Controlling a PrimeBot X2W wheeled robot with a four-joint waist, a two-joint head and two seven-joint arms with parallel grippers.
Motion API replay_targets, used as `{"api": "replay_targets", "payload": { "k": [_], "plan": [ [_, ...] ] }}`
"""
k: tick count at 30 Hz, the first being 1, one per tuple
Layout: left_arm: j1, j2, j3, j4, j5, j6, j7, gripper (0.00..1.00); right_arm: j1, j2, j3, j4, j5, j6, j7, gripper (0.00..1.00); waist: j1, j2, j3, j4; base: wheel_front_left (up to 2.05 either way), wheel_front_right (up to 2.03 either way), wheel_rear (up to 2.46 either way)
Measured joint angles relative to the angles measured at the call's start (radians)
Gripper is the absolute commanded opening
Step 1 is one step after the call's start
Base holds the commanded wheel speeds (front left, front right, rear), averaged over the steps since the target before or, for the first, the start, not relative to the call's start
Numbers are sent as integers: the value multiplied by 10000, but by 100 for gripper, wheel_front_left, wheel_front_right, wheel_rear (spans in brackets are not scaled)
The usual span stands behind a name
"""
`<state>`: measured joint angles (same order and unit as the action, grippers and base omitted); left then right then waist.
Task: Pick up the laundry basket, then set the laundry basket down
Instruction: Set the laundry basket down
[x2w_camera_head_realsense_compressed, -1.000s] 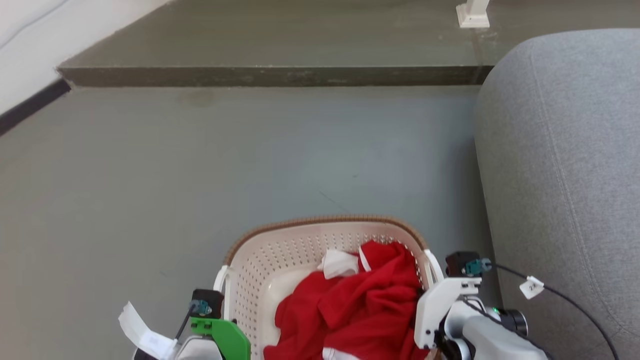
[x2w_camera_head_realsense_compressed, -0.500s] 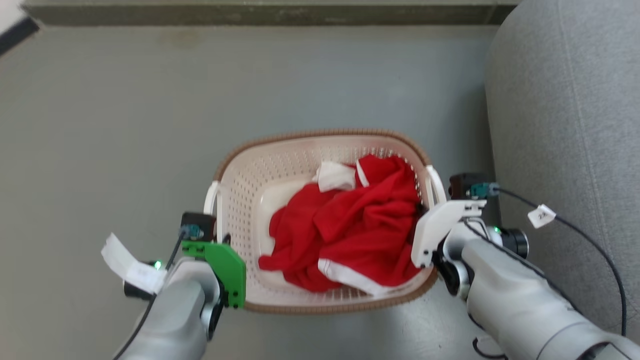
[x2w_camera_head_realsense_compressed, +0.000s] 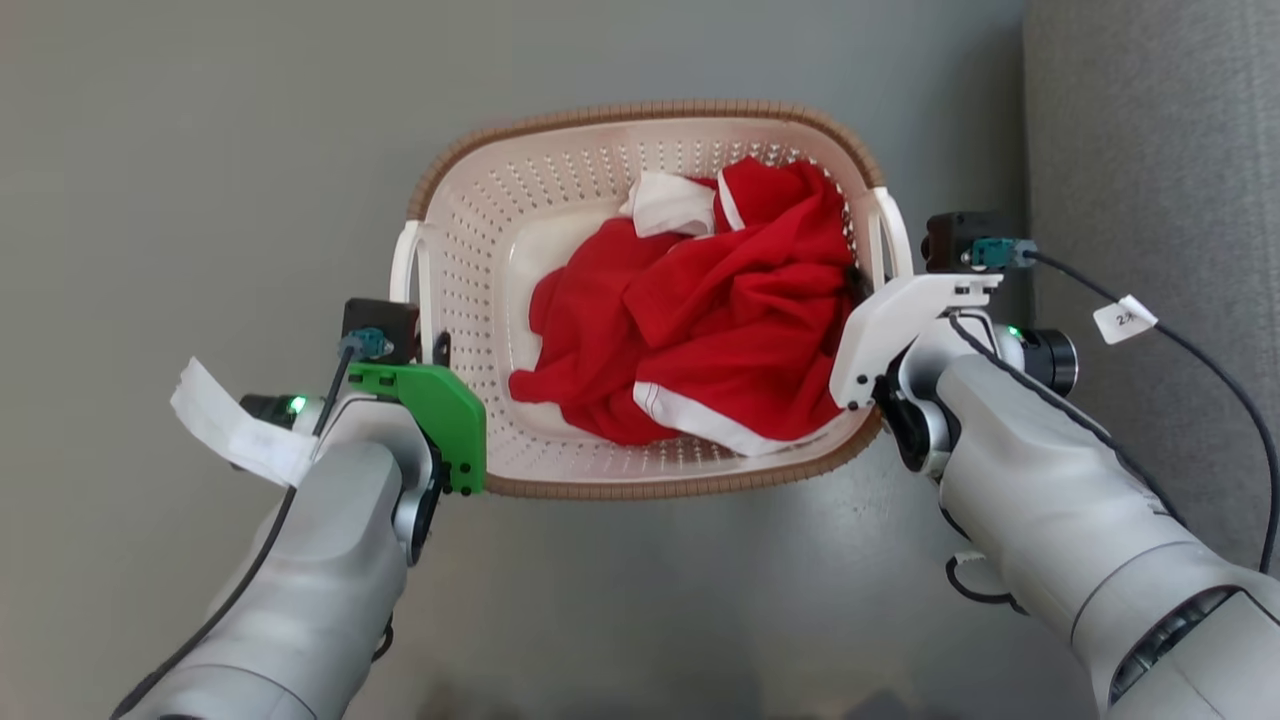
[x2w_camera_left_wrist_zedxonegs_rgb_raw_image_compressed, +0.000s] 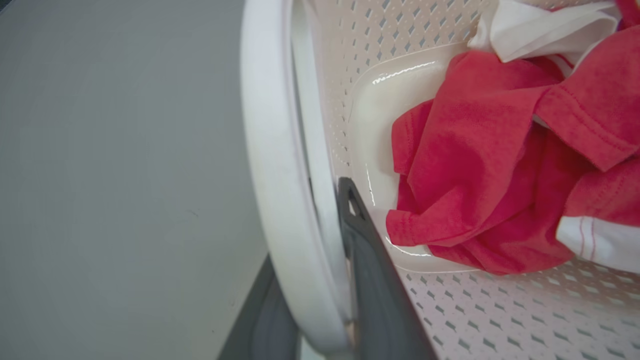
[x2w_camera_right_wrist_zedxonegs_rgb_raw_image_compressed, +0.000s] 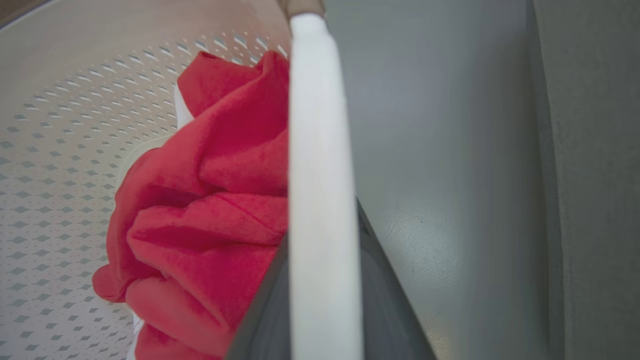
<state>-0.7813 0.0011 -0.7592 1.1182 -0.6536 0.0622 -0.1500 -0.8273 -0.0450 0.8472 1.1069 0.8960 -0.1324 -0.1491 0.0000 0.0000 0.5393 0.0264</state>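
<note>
Both forearms are silver-grey rounded shells: left forearm (x2w_camera_head_realsense_compressed: 300, 560), right forearm (x2w_camera_head_realsense_compressed: 1060, 490). Behind the left jaws: green bracket (x2w_camera_head_realsense_compressed: 435, 405) with black screws, black left camera (x2w_camera_head_realsense_compressed: 380, 325) with a teal plug, thin black cable, white paper left tag (x2w_camera_head_realsense_compressed: 225, 425), green LED (x2w_camera_head_realsense_compressed: 297, 404). Behind the right jaws: white bracket (x2w_camera_head_realsense_compressed: 900, 320), black right camera (x2w_camera_head_realsense_compressed: 955, 240), teal right plug (x2w_camera_head_realsense_compressed: 995, 252), black right cable (x2w_camera_head_realsense_compressed: 1200, 350) carrying a white right tag (x2w_camera_head_realsense_compressed: 1125, 320), black wrist ring (x2w_camera_head_realsense_compressed: 1050, 360). Fingers are matte dark grey: left fingers (x2w_camera_left_wrist_zedxonegs_rgb_raw_image_compressed: 372, 280), right fingers (x2w_camera_right_wrist_zedxonegs_rgb_raw_image_compressed: 260, 325).

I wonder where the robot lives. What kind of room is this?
Probably a room in a home, maybe a living room: a grey fabric sofa stands at the right, a basket holds red clothes, and the floor is smooth and grey.
</note>
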Motion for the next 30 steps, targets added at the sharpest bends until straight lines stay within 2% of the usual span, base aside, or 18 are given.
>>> {"api": "replay_targets", "payload": {
  "k": [30],
  "plan": [
    [-2277, 2, 98, -61, 169, 186, -525, 0, -2336, -92, -257, 568, -341, 0, -619, 0, 2, 0, 4141, 135, 0, 0, 0]
  ]
}}
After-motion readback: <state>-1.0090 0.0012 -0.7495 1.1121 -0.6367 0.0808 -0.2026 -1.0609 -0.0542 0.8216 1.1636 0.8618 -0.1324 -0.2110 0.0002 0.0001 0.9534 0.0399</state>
